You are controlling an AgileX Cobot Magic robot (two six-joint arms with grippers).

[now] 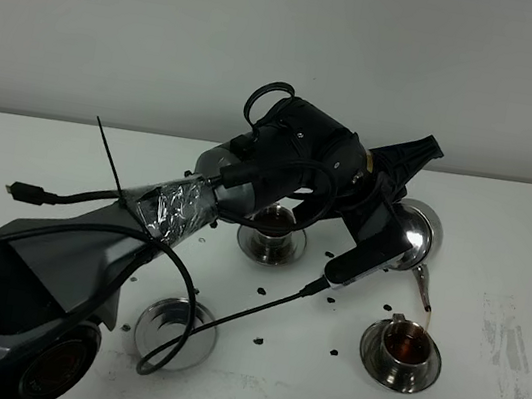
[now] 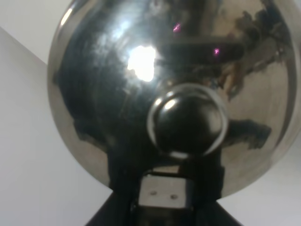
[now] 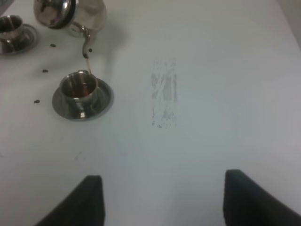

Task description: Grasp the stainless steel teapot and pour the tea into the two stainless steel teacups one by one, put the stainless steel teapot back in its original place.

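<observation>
We grip the teapot [image 1: 411,233] in our closed left gripper [image 1: 381,240], pouring tea into the cup [image 1: 404,345] below it; next we level off and put the teapot back in its place. Our right gripper [image 3: 162,197] hangs open.

No text, label, brand, number or sign could be read in any of the three views. The teapot [image 1: 413,233], right of centre in the high view, carried only reflections. The cups and saucers were plain steel. The dark specks and the grey smear on the white surface [image 3: 197,56] formed no letters.
</observation>
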